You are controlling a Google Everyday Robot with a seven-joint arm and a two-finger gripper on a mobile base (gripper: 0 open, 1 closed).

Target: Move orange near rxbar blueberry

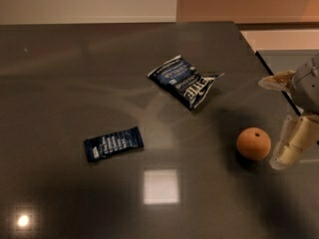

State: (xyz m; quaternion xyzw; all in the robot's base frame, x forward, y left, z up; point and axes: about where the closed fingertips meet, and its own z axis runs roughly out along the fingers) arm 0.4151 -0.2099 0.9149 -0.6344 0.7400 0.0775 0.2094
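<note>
On the left half of the dark glossy table (65,68), the rxbar blueberry (113,144) lies flat with its white end patch towards the left and its long side tilted a little up to the right. A small bright spot of light (22,220) shows on the table near the lower left corner, and a pale square reflection (161,186) sits just below and to the right of the bar. Further right and farther back, a wrinkly blue-and-white chip bag (185,80) lies at an angle. The orange (253,143) rests on the table near the right edge, stem dot up, well apart from the bar. At the far right the gripper (271,123) hangs released, holding nothing. One pale finger (275,80) points left above the orange, the other (291,144) reaches down just beside its right side.
</note>
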